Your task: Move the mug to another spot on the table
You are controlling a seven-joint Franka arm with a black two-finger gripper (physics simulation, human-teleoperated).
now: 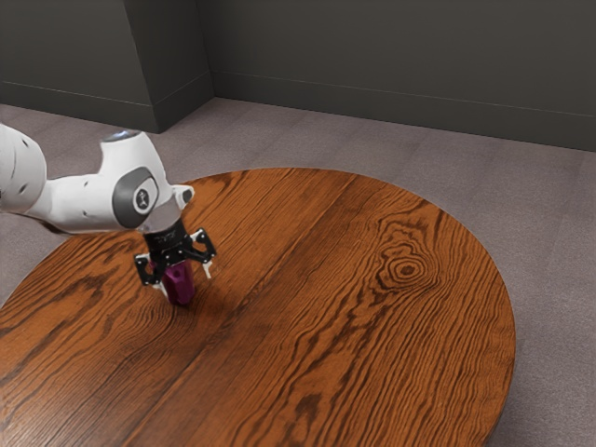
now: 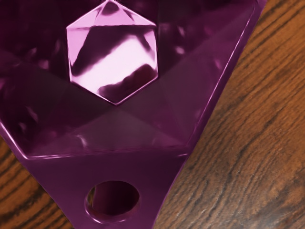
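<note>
Exterior view: the gripper (image 1: 179, 274) straddles the mug (image 1: 182, 291), its fingers spread wider than the mug and not gripping it. The glossy purple mug stands on the round wooden table (image 1: 372, 307), toward the exterior view's left. The wrist view adds its faceted inside, hexagonal floor and hole-pierced handle (image 2: 155, 179).

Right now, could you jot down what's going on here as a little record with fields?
Surface: round brown wooden table
Object: glossy purple faceted mug, toward the exterior view's left
Mug state: upright, apparently resting on the wood
Tool: black two-finger tool, open, straddling the mug from above
Arm: white robot arm, entering from the exterior view's left
</note>
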